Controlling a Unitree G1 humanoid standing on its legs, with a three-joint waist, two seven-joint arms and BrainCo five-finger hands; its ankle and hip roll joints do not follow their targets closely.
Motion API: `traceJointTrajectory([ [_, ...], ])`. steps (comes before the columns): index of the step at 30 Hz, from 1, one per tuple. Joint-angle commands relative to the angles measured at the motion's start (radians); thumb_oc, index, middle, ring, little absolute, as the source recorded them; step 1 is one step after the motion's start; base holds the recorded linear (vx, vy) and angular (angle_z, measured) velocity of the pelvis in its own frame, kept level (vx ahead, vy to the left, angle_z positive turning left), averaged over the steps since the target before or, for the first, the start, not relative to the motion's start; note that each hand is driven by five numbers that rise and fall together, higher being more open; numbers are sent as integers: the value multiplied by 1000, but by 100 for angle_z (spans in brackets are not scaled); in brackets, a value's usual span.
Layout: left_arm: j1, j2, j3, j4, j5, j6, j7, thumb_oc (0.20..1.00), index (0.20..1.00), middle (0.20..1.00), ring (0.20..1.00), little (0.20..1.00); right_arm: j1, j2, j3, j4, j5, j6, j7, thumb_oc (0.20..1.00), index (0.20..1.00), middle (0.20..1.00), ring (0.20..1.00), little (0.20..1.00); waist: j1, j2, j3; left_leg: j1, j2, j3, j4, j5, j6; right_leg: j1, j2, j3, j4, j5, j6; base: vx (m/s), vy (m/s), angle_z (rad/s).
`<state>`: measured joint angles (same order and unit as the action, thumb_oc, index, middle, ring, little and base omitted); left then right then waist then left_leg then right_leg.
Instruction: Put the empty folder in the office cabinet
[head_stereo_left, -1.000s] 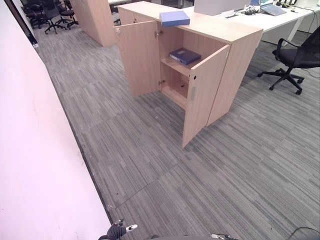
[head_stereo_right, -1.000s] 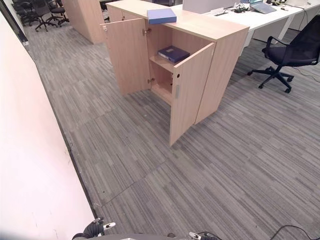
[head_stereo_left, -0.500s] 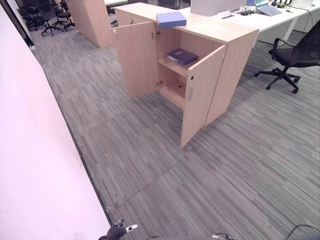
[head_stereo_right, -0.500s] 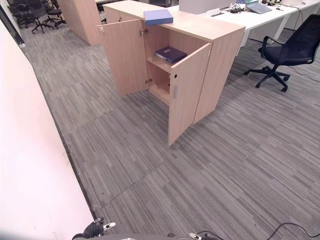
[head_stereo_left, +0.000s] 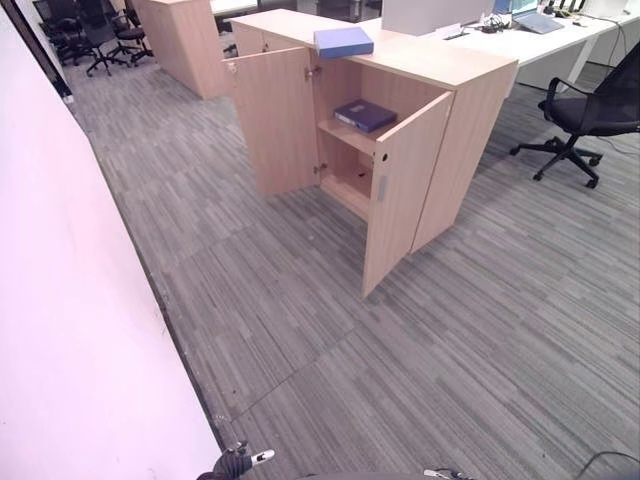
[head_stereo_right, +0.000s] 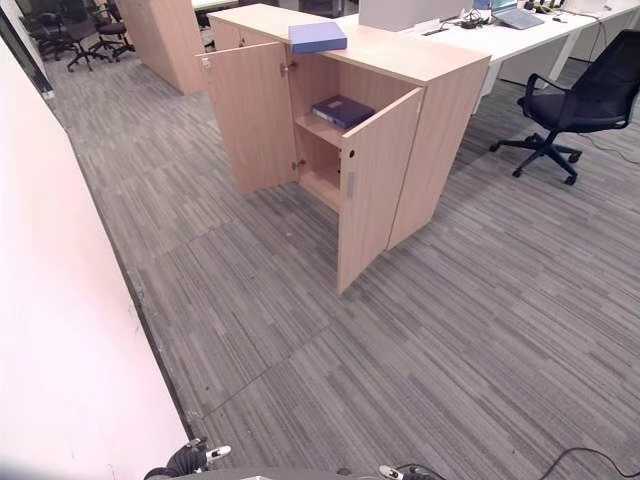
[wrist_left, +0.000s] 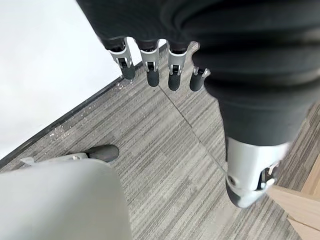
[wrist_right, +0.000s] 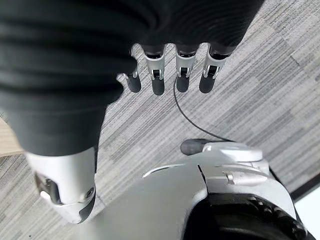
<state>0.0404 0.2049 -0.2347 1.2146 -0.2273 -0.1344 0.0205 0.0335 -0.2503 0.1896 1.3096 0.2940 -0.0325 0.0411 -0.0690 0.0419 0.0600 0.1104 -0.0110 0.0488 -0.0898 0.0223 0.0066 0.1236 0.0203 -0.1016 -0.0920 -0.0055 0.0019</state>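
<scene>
Eye views: office cabinet (head_stereo_left: 400, 130) stood ahead, both doors open; blue folder (head_stereo_left: 343, 41) lay on its top, another folder (head_stereo_right: 342, 110) on the shelf. Left wrist view: my left hand (wrist_left: 160, 60) hung with fingers relaxed, empty. Right wrist view: right hand (wrist_right: 170, 70) likewise. Judged: folder ungrasped, approach left.

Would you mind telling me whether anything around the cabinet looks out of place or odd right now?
One blue folder lies on top of the cabinet rather than inside, while a darker folder sits on the upper shelf. Both doors stand open. Both hands, left hand and right hand, hang open and hold nothing. No damage or spill shows.
</scene>
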Motion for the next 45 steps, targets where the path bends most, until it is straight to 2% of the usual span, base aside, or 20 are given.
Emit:
traceJointTrajectory([
  [1,-45,3,7,36,21,-34,14,1000,1000,1000,1000,1000,-36,-11,19,77,0,-8,-7,1000,1000,1000,1000,1000,10,-26,-13,-5,-29,60,3,-85,-22,-14,-32,-58,5,-51,88,-22,-9,4],
  [12,-40,4,11,51,24,-28,8,1000,1000,1000,1000,1000,-34,-7,39,76,-22,-2,-2,1000,1000,1000,1000,1000,15,-32,-11,-2,-21,54,3,-81,-29,-9,-27,-71,5,-59,81,-8,-16,3],
  [18,-34,16,35,57,5,-25,15,1000,1000,1000,1000,1000,-42,-9,57,69,-39,1,2,1000,1000,1000,1000,1000,36,-47,6,-9,-9,31,14,-71,-36,-8,-25,-94,18,-69,71,-17,-73,9],
  [20,-48,25,43,51,-24,-27,19,1000,1000,1000,1000,1000,-59,-17,65,64,-41,-1,-2,1000,1000,1000,1000,1000,53,-67,48,-98,-1,17,147,-89,-53,-32,-33,-126,52,-81,58,-151,-133,33],
  [22,-51,27,45,49,-32,-28,21,1000,1000,1000,1000,1000,-62,-20,65,61,-40,-1,-3,1000,1000,1000,1000,1000,54,-71,59,-134,3,16,193,-95,-62,-42,-37,-141,64,-87,52,-103,-90,65],
  [23,-56,29,49,45,-44,-30,23,1000,1000,1000,1000,1000,-65,-28,66,56,-40,-3,-4,1000,1000,1000,1000,1000,60,-78,82,-184,20,40,263,-99,-75,-51,-45,-174,80,-98,42,-69,-104,65],
  [25,-55,30,52,44,-49,-31,23,1000,1000,1000,1000,1000,-65,-31,68,55,-42,-3,-4,1000,1000,1000,1000,1000,62,-80,86,-203,33,54,290,-103,-75,-52,-45,-189,86,-105,36,-43,-93,72],
  [27,-52,30,58,47,-56,-31,23,1000,1000,1000,1000,1000,-69,-41,68,55,-39,-3,-7,1000,1000,1000,1000,1000,70,-83,102,-241,80,110,371,-124,-81,-29,-48,-224,88,-130,28,48,-80,77],
  [30,-47,32,66,51,-58,-31,20,1000,1000,1000,1000,1000,-70,-49,69,52,-41,-3,-9,1000,1000,1000,1000,1000,71,-88,104,-283,121,168,393,-97,-83,-14,-56,-258,78,-133,28,50,-16,66],
  [33,-44,38,74,50,-64,-29,24,1000,1000,1000,1000,1000,-69,-49,64,46,-43,-2,-13,1000,1000,1000,1000,1000,72,-93,106,-314,191,232,332,-13,-107,-4,-76,-297,83,-139,34,66,30,47],
  [34,-44,38,74,50,-64,-29,24,1000,1000,1000,1000,1000,-69,-49,64,46,-43,-2,-13,1000,1000,1000,1000,1000,71,-93,106,-313,191,232,330,-11,-108,-5,-76,-298,84,-139,34,66,37,38],
  [36,-46,40,77,46,-69,-30,29,1000,1000,1000,1000,1000,-66,-49,58,36,-40,-3,-15,1000,1000,1000,1000,1000,70,-90,109,-309,244,301,255,43,-129,4,-83,-327,95,-154,36,130,79,34],
  [37,-46,41,78,42,-77,-29,29,1000,1000,1000,1000,1000,-66,-47,56,32,-40,-2,-17,1000,1000,1000,1000,1000,69,-77,105,-287,274,346,201,88,-145,18,-83,-347,101,-163,37,224,143,30],
  [38,-43,40,82,42,-76,-27,25,1000,1000,1000,1000,1000,-63,-46,53,35,-41,-1,-15,1000,1000,1000,1000,1000,68,-65,94,-265,278,364,172,100,-147,31,-79,-355,94,-165,43,253,171,34],
  [42,-28,37,89,52,-72,-23,23,1000,1000,1000,1000,1000,-54,-41,51,41,-48,0,-13,1000,1000,1000,1000,1000,77,-43,63,-239,244,346,146,95,-142,66,-92,-358,91,-171,54,196,164,12],
  [43,-25,38,93,59,-71,-23,23,1000,1000,1000,1000,1000,-54,-38,52,41,-49,0,-12,1000,1000,1000,1000,1000,84,-41,58,-238,226,335,154,86,-136,75,-107,-356,100,-176,57,321,356,10],
  [45,-20,42,98,65,-69,-22,20,1000,1000,1000,1000,1000,-52,-27,52,40,-53,5,-5,1000,1000,1000,1000,1000,99,-40,42,-224,166,323,149,55,-101,85,-153,-354,150,-181,75,336,450,20],
])
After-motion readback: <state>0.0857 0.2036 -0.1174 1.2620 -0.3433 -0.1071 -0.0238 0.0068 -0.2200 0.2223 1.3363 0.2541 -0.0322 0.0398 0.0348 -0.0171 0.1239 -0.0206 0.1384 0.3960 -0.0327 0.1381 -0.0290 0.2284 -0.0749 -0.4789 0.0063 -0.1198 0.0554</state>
